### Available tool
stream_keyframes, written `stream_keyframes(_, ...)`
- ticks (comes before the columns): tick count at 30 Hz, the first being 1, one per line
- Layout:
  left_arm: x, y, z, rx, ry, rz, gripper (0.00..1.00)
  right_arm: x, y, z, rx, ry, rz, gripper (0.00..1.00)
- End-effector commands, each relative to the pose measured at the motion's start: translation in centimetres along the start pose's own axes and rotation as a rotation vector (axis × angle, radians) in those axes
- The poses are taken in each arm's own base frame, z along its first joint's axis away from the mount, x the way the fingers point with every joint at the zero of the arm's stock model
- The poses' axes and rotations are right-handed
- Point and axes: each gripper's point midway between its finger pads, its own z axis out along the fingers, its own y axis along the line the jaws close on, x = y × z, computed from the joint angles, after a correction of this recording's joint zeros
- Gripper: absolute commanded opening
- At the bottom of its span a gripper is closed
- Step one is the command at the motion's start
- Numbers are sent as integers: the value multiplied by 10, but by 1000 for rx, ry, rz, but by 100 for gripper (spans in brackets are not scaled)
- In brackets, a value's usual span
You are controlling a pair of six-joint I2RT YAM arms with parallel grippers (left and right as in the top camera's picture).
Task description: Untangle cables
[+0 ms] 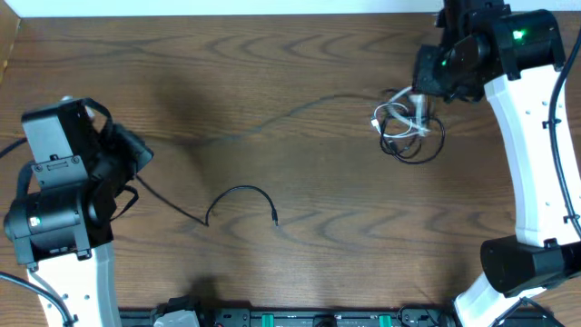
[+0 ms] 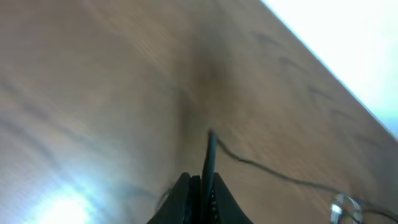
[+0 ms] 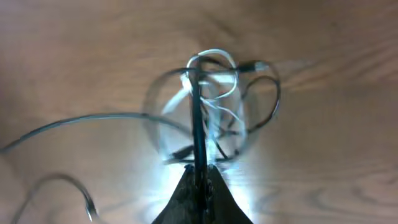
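Far right above the wooden table (image 1: pixel 272 54), found the tangle (image 1: pixel 408 133) of cables hanging from the right gripper in one small bunch: a white cable (image 1: pixel 388 120) looped in among several black ones. Directly above that bunch, saw the right gripper (image 3: pixel 199 169), fingers pressed together and pinching a black strand (image 3: pixel 197 118) stretched straight from the fingertips into the knot (could not tell which black cable of the bunch). Noted, from the right wrist, the white loop arching over the far side of the bunch and a small plug end (image 3: pixel 254 64) poking out to the right, just beside it.

Over at the left side, saw the left gripper (image 2: pixel 202 182) likewise closed tight, clamping a long black cable (image 2: pixel 210 152) with a short stub standing up past the fingertips. Traced a thin length of it across the bare wood toward the right, as far as the tangle; looked faint and blurred from overhead, so could not say whether raised off the surface or lying on it.

Near the middle, well apart from the bunch, made out an arched black cable (image 1: pixel 241 189) lying flat: right end finishing in a dark plug, left end slanting back to the left arm. Could not tell whether joined to the clamped cable or separate.
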Motion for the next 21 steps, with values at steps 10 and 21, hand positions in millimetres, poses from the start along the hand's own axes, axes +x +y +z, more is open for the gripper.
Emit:
stream_keyframes(10,6,-48,23,243,120,177,8,33,106,-9,-384,46,-387,1)
stream_keyframes(21,-5,-28,49,100,111,149,84,33,100,-3,-246,22,-305,2)
